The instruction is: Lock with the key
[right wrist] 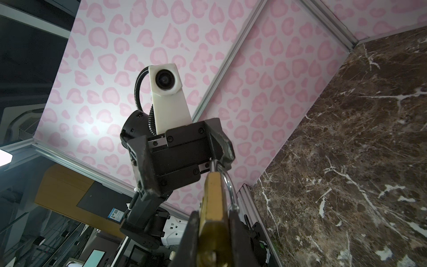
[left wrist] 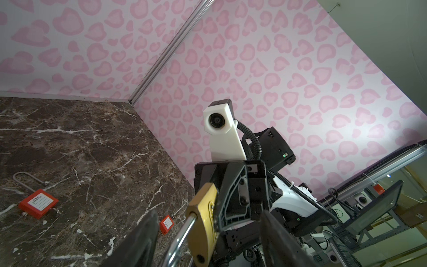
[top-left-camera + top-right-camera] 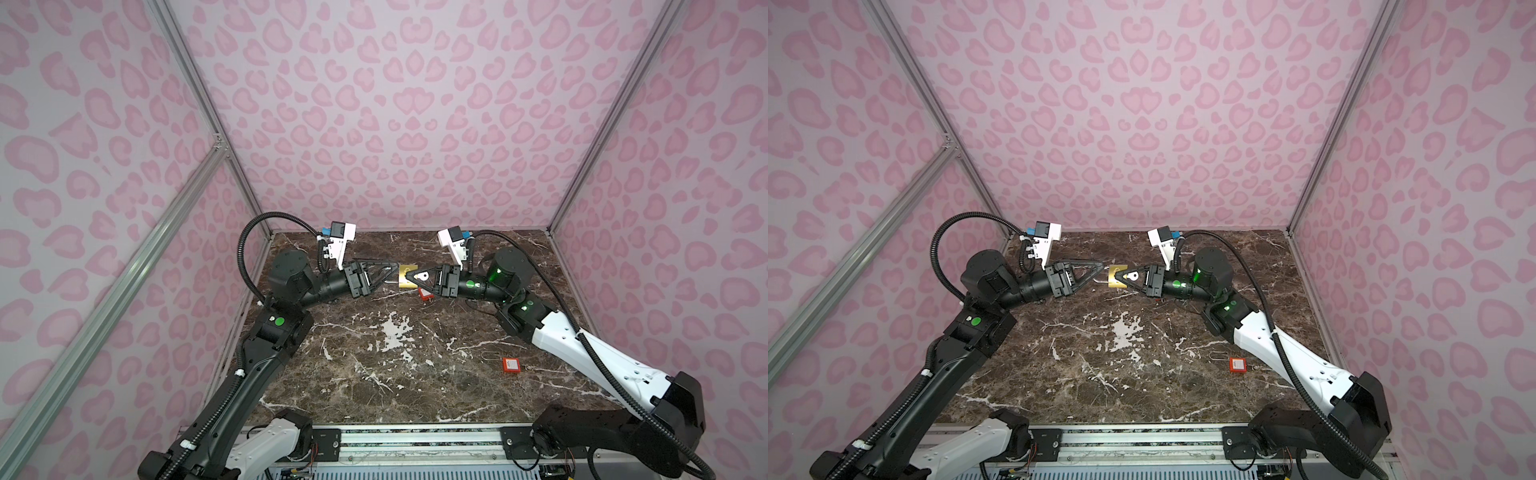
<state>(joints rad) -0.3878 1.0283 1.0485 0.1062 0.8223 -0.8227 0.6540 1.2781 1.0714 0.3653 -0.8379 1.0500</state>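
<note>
We see a brass padlock (image 3: 406, 277) held in the air above the marble worktop (image 3: 374, 374), between two arms. Our right fingers (image 1: 239, 240) are clenched on its body. Our left fingers (image 2: 141, 235) stand apart on either side of its steel shackle (image 2: 182, 233), not gripping. The shackle looks unlatched. If the left fingers close off-centre, they could twist the padlock out of the narrow right grip, or push the free leg past its hole.

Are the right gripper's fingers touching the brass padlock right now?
Touching. The right wrist view shows the brass padlock pinched between both fingers of the right gripper, with no gap on either side.
</note>
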